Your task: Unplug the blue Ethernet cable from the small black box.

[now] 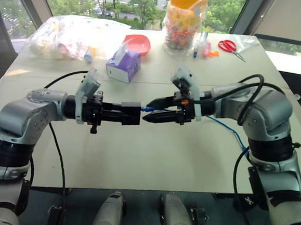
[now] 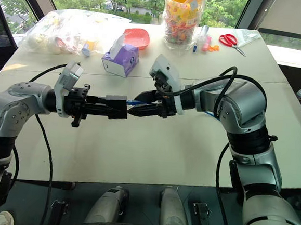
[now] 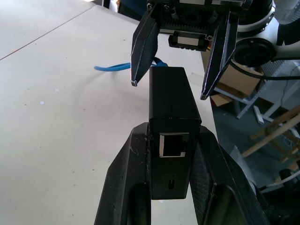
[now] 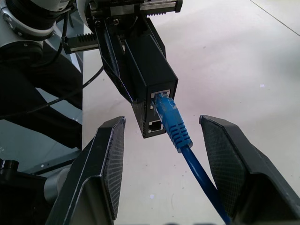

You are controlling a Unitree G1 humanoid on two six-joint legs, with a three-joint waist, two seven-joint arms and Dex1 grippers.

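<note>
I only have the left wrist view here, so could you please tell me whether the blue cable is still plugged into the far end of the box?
Observer: Yes. In the right wrist view the blue Ethernet cable is seated in the upper port of the small black box, with an empty port just below it.
Operator: Thank you. Is the right gripper holding the plug?
Observer: No. The right gripper is open, its fingers standing apart on either side of the plug's boot.
Operator: And where does the cable run from there, please?
Observer: In the left eye view it passes under the right arm, then trails across the table towards its right edge.
</note>
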